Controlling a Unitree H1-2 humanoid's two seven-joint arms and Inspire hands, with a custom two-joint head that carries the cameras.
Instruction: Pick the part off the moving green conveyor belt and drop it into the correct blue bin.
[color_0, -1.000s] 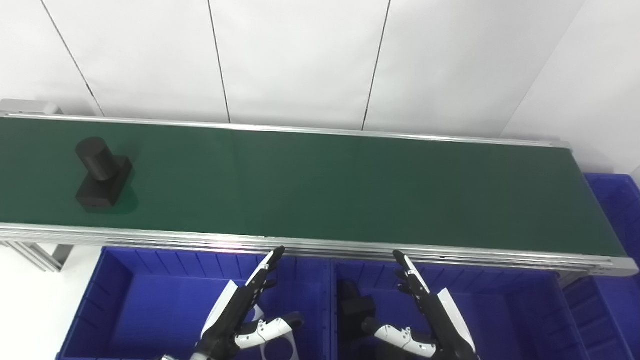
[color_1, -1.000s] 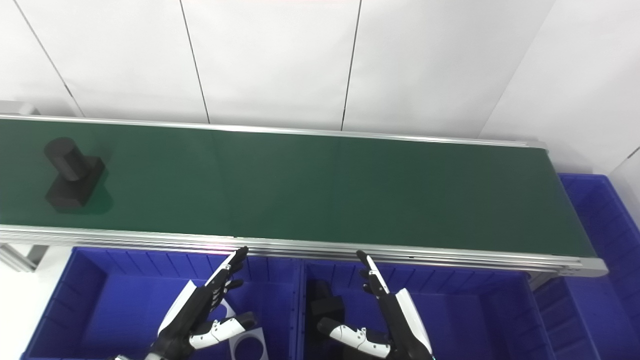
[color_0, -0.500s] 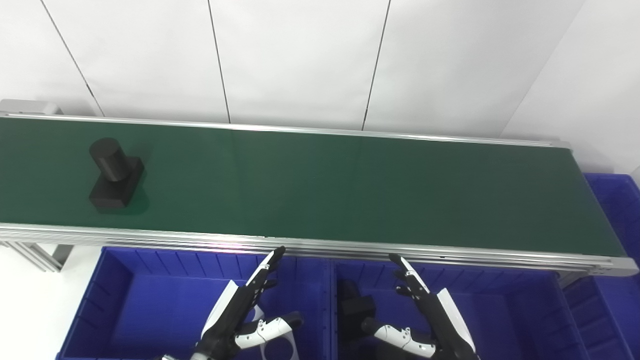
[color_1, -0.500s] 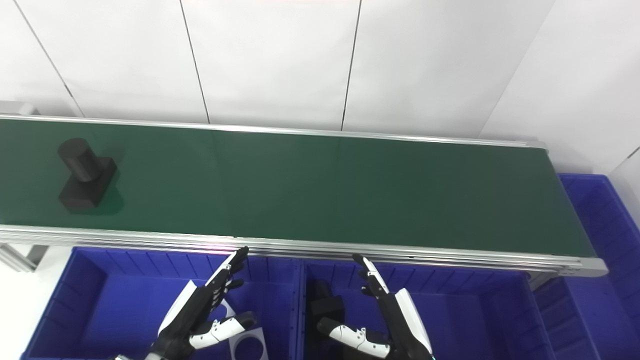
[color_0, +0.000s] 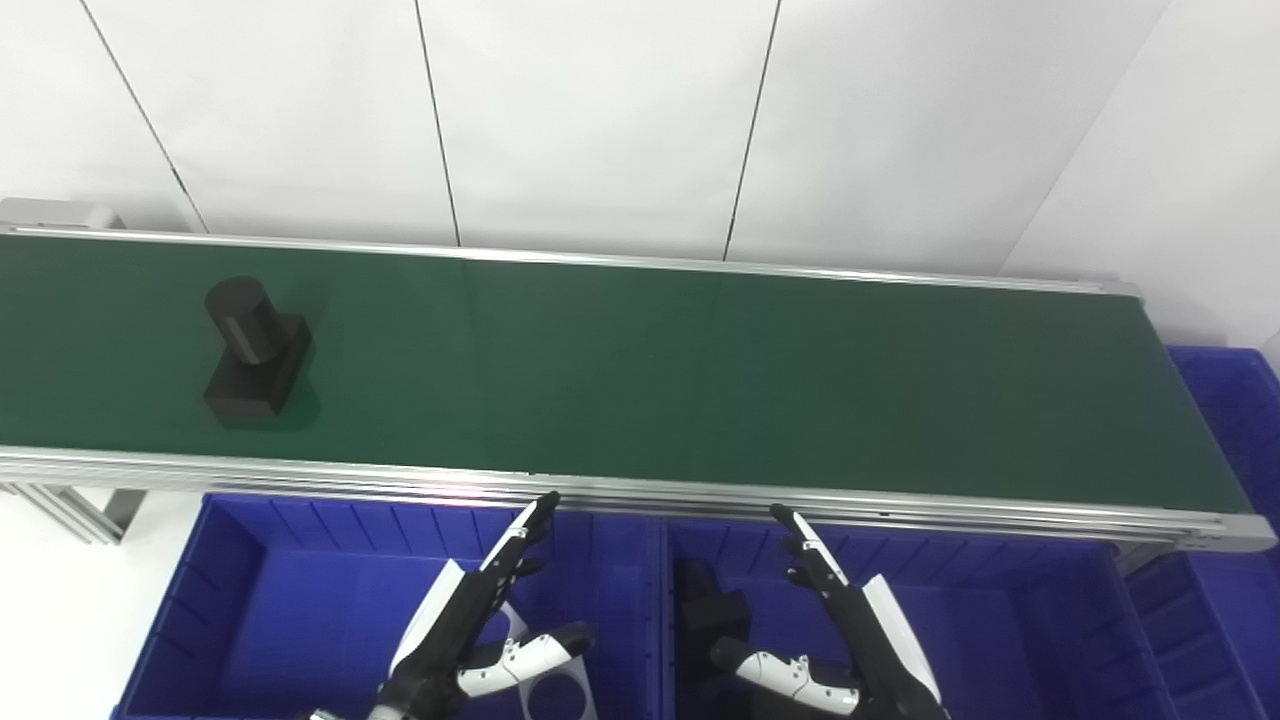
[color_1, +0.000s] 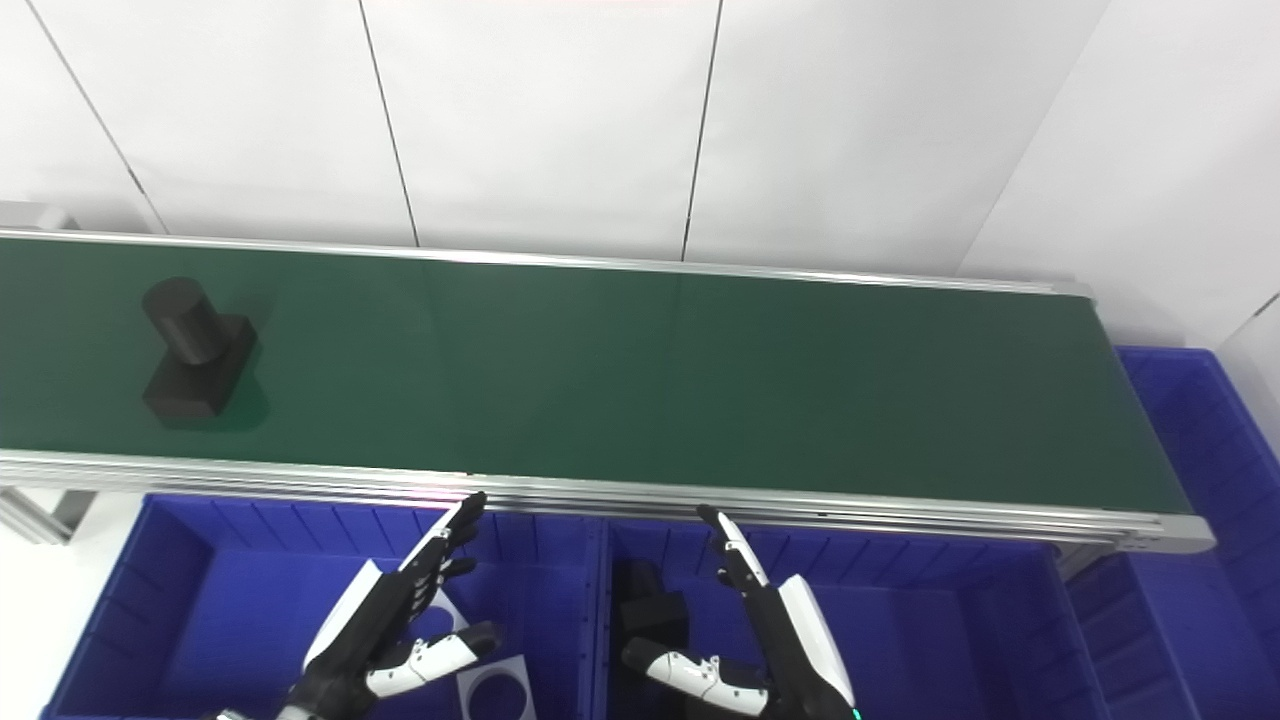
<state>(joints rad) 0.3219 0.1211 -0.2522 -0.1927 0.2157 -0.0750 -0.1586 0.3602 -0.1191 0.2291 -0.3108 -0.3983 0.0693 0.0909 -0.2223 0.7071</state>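
A black part (color_0: 253, 352), a cylinder standing on a square block, rides on the green conveyor belt (color_0: 640, 370) near its left end. My left hand (color_0: 470, 630) hovers open over the left blue bin (color_0: 250, 600), fingers stretched toward the belt's near rail. My right hand (color_0: 850, 640) is open above the middle blue bin (color_0: 1000, 620), holding nothing. Both hands are well to the right of the part and below the belt.
A black part (color_0: 712, 620) lies in the middle bin beside my right hand. A white plate with round holes lies in the left bin. Another blue bin (color_0: 1235, 400) stands past the belt's right end. White wall panels rise behind the belt.
The black part has travelled to the right along the belt. Both hands have drifted slightly left and down, still open.
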